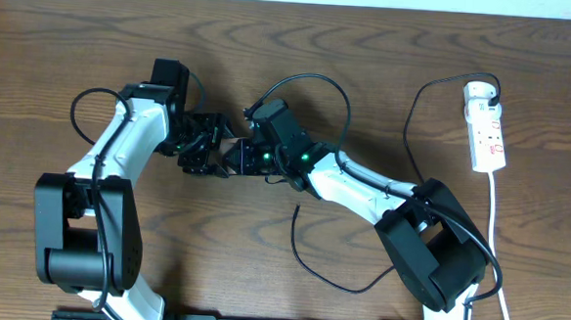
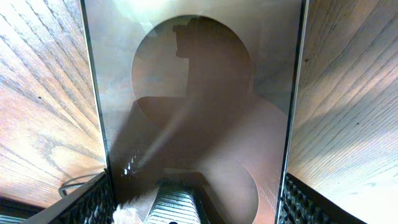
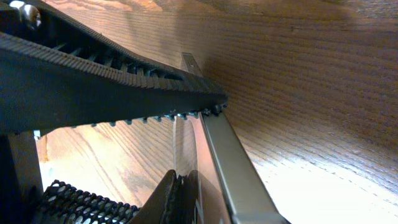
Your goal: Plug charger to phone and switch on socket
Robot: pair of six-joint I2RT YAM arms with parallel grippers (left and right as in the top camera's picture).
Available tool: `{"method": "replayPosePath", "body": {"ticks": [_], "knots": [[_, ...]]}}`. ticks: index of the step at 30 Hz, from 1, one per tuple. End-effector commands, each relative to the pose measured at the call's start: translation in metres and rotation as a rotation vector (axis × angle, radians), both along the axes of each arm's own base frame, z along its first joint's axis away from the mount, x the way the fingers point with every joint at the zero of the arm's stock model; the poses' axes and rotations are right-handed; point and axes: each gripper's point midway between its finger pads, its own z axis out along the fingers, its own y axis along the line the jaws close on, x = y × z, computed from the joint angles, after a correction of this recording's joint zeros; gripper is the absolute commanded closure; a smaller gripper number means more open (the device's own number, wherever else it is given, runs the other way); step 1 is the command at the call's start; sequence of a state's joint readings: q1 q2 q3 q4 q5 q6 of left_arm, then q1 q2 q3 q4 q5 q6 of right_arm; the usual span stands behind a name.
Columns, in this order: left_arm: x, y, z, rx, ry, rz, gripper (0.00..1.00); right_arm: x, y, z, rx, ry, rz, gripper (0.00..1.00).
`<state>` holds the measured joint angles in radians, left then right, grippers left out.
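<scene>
The phone is held off the table between both grippers at centre left. In the left wrist view the phone fills the frame, dark brown with a big circle. My left gripper is shut on its two long edges. In the right wrist view the phone shows edge-on. My right gripper is part open across its thickness, the lower finger touching the face. The charger lies loose, its free tip apart from the phone, below the right arm. The socket sits at the far right.
A thicker black cord loops behind the right gripper. A white cord runs from the socket toward the front edge. The right arm's base stands front right and the left arm's base front left.
</scene>
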<state>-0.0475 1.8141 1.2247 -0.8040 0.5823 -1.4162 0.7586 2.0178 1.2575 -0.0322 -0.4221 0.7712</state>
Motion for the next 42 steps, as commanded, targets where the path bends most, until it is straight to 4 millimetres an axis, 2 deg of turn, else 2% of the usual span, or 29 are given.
{"method": "replayPosePath", "body": {"ticks": [1,16,17,22,42], "knots": [[0.0021,-0.004,0.0026,-0.007,-0.017,-0.023,0.93,-0.0041,0.0112,0.0132,0.046,-0.019,0.05,0.82],[0.0021,-0.0041,0.0025,-0.006,-0.023,-0.033,0.93,-0.0036,0.011,0.0131,0.046,-0.014,0.042,0.84],[0.0021,-0.0037,0.0023,-0.003,-0.023,-0.033,0.93,-0.0035,0.0109,0.013,0.046,-0.011,0.039,0.82],[0.0022,-0.0031,0.0019,0.001,-0.025,-0.035,0.93,-0.0036,0.011,0.013,0.047,-0.009,0.037,0.83],[0.0024,-0.0015,0.001,0.012,-0.027,-0.038,0.93,-0.0126,0.0174,0.0193,0.093,0.025,0.079,0.87]]}}
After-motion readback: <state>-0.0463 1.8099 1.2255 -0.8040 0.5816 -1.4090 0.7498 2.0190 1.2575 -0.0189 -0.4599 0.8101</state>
